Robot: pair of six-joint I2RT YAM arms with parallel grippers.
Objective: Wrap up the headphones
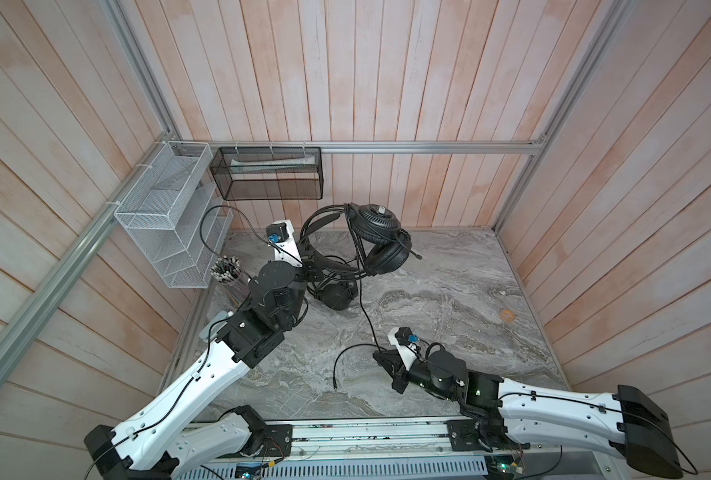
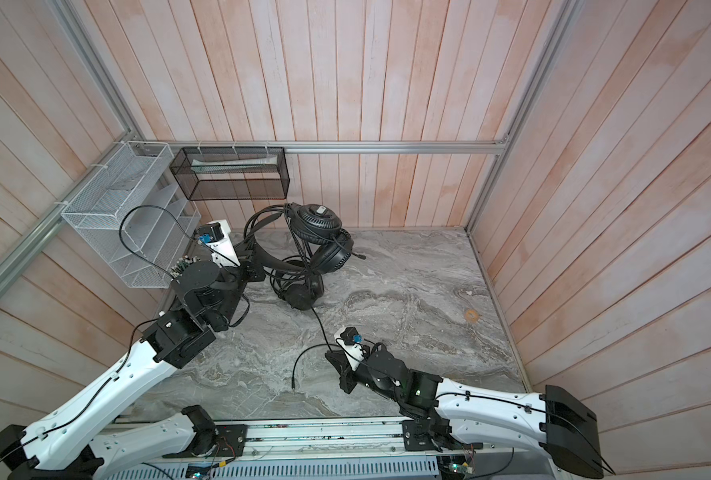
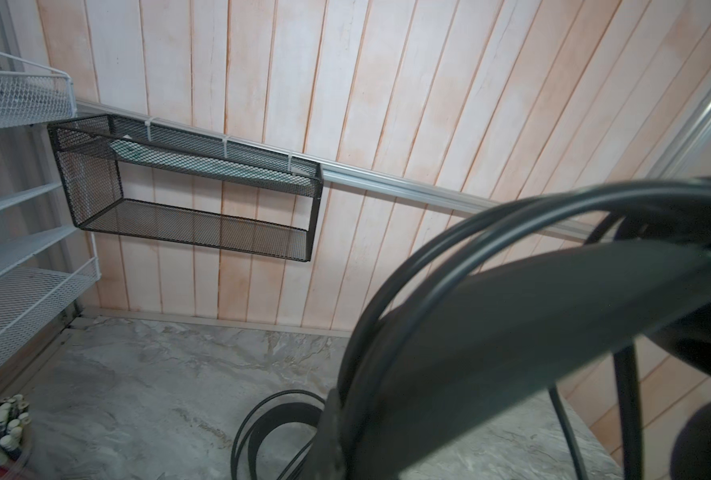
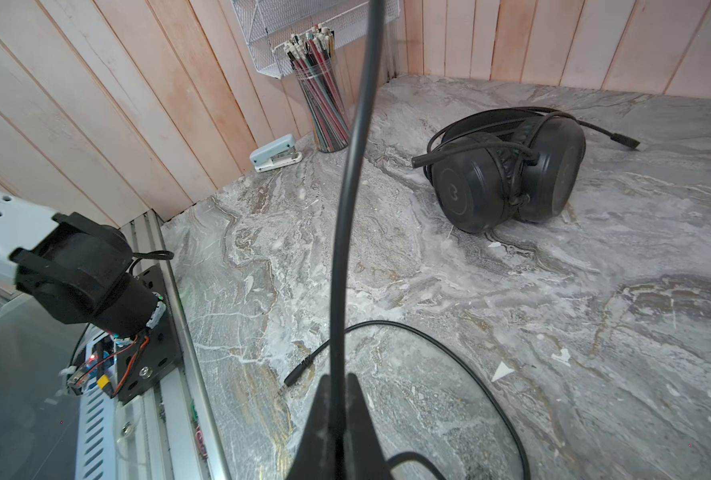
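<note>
- Right gripper [image 4: 337,399] is clamped on the cable [image 4: 353,166], low over the table [image 4: 594,332]. It pinches some way back from the end, probably to have a firm point to steer the winding from.
- Just beside that gripper, on the left arm's side, the spare tail curls in a loop on the marble. It ends in the plug [image 4: 299,374], which lies slack and free.
- From the closed jaws the cable climbs away with little slack to the headset [image 1: 380,224].
- That headset hangs clear of the table, well away from the right gripper and close to the back wall.
- Left gripper [image 1: 312,268] is closed on its headband, with the cups dangling beyond. Holding it up likely leaves room to pass cable round it.
- Some cable already hangs about the band there; how many turns I cannot tell.
- Below the left gripper the second headset [image 4: 470,187] rests on the table with cable bunched between its cups. It looks finished and parked out of the way.
- Beyond, by the side wall, stand a pencil cup [image 4: 324,112] and a stapler [image 4: 276,153], well apart from the right gripper.
</note>
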